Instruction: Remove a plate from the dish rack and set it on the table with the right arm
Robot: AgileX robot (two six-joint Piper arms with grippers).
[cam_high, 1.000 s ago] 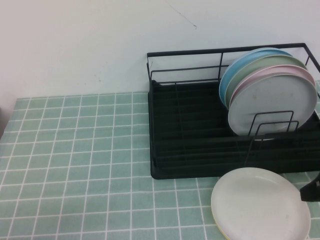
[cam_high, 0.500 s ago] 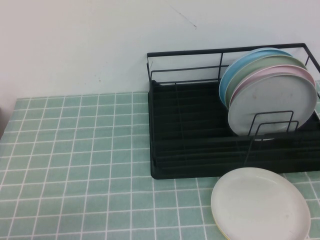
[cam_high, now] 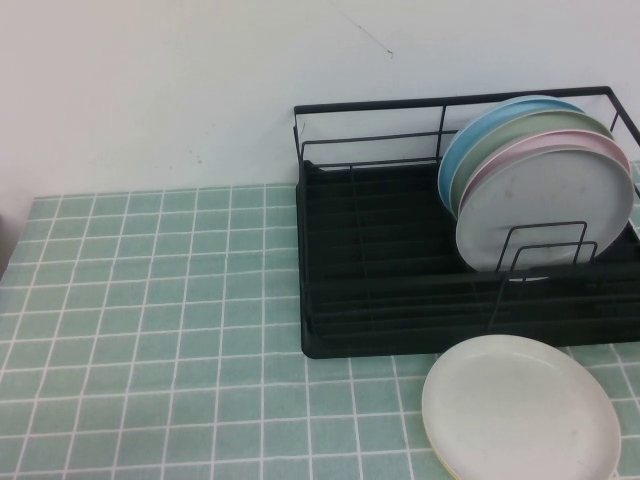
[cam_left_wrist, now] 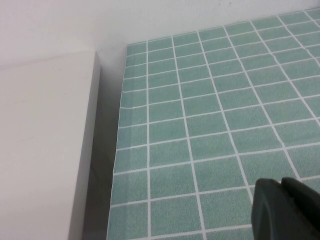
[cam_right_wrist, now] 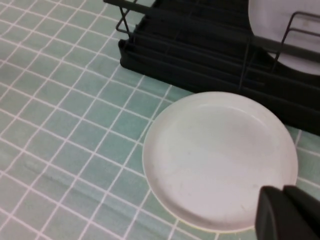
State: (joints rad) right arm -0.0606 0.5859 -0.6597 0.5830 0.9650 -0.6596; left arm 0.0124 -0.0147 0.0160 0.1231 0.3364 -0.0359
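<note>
Looks like the put-down step is finished: the cream plate (cam_high: 520, 410) lies flat on the bench (cam_high: 150, 330), just in front of the dish rack (cam_high: 400, 290), near its front right corner. A yellow rim shows under its near edge, so it probably sits on top of a yellow plate (cam_high: 440, 462), not on bare tiles.

Four plates are upright in the rack: pale grey plate (cam_high: 545, 205) in front, then pink, green and blue behind.

Your right claw (cam_right_wrist: 287, 212) hangs above the bench, up and back from the cream plate, clear of it and holding nothing. Only its black tip shows; I cannot tell how wide it is.

Left claw (cam_left_wrist: 285, 207) is parked over the far left edge of the bench, beside a white panel (cam_left_wrist: 45, 150). Width also unclear.

Next move, my call: park the right arm. Nothing more to grasp.
</note>
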